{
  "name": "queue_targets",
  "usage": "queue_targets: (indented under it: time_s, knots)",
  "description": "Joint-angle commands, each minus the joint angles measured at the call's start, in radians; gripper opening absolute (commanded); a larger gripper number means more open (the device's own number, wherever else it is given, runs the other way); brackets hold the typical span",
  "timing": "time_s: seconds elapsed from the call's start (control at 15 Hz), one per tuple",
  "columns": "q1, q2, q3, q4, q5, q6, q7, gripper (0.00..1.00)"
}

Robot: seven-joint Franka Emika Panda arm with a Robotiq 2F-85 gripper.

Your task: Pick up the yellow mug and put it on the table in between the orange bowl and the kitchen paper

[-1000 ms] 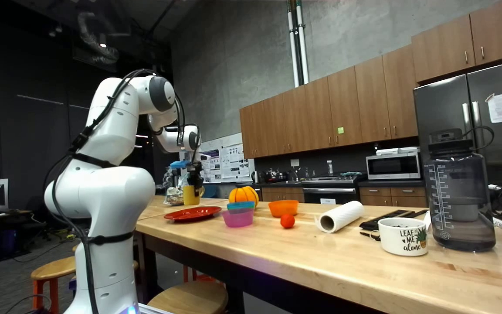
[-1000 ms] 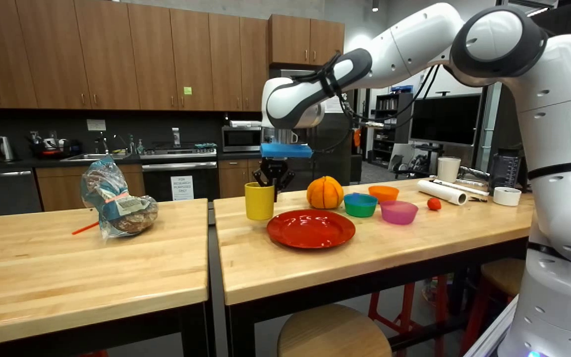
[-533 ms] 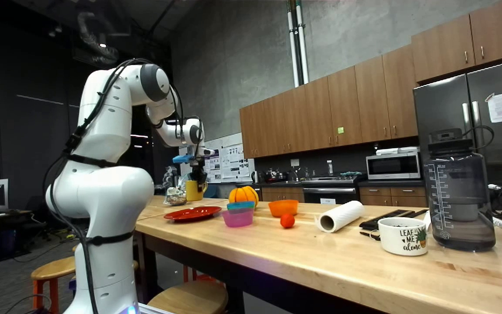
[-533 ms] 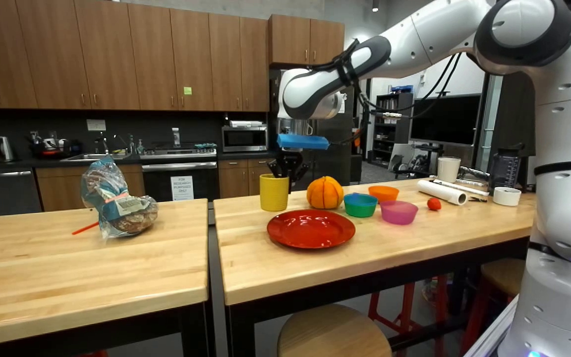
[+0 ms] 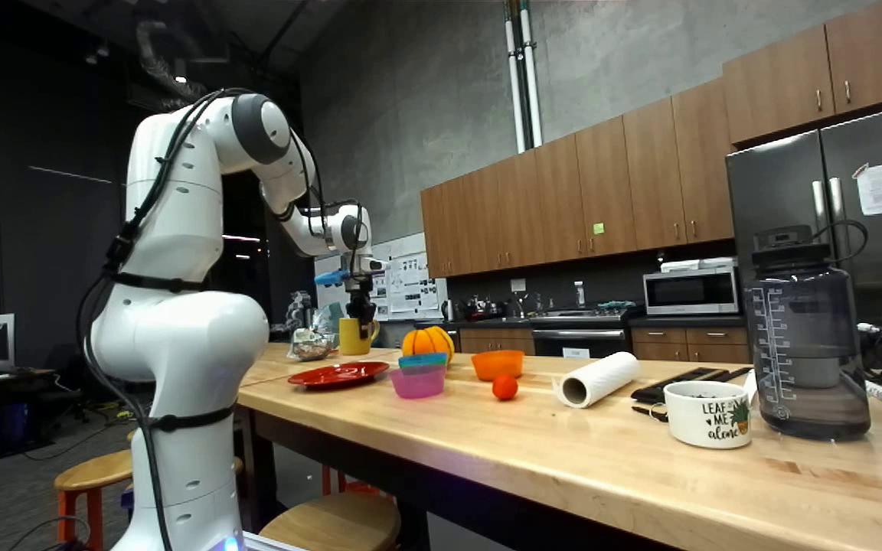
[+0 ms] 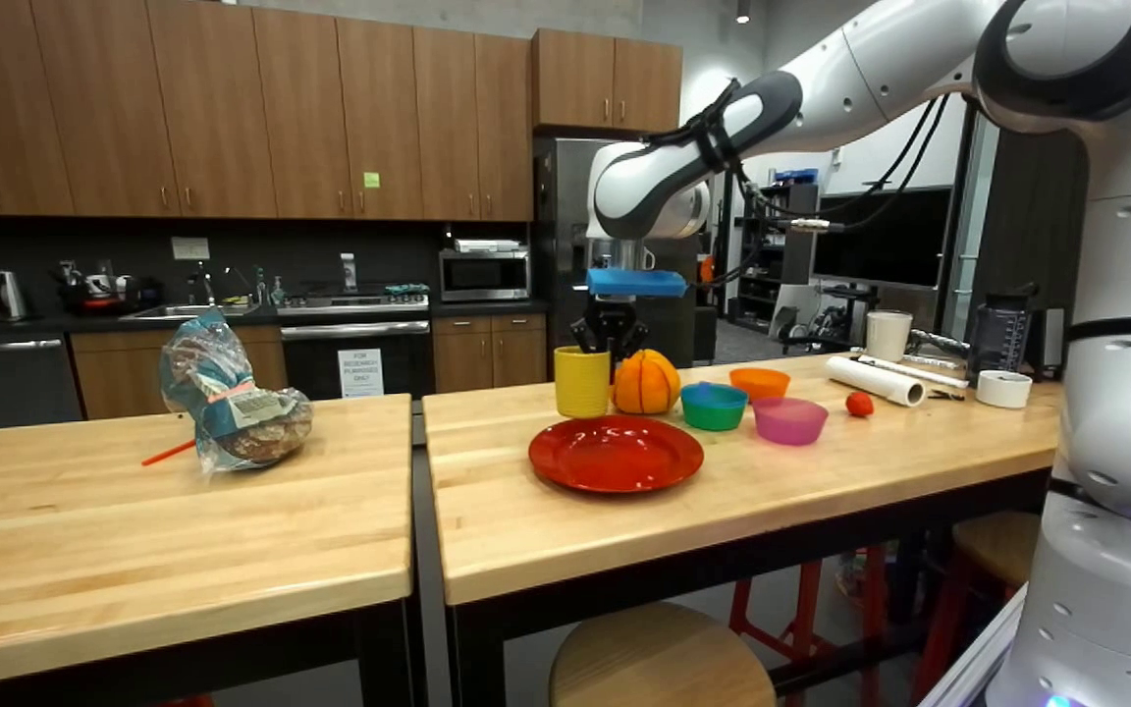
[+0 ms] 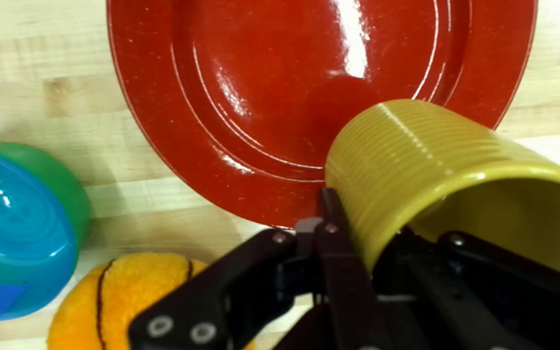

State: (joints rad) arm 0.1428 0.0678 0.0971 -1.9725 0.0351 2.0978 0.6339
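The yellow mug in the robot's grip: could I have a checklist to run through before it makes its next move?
1. Grip: ok; the gripper is shut on the yellow mug.
2. Mug upright: ok, by both exterior views.
3. Mug clear of the red plate: cannot tell; they overlap in the wrist view.
4. Straight path to the orange bowl: not ok; the plush pumpkin and green-blue bowl seem to stand along it.
5. Room between the orange bowl and the paper roll: cannot tell; a small red ball lies close to the gap.
6. Paper roll steady: cannot tell; it lies on its side.
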Motion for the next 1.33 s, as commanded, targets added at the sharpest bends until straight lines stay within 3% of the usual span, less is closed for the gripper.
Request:
queue_targets:
  time_s: [0.0, 1.27]
  knots:
    - [-0.029, -0.079, -0.017, -0.072, 0.025, 0.016, -0.017, 0.03]
    - [-0.184, -0.293, -0.120, -0.264, 0.038, 0.000, -0.094, 0.03]
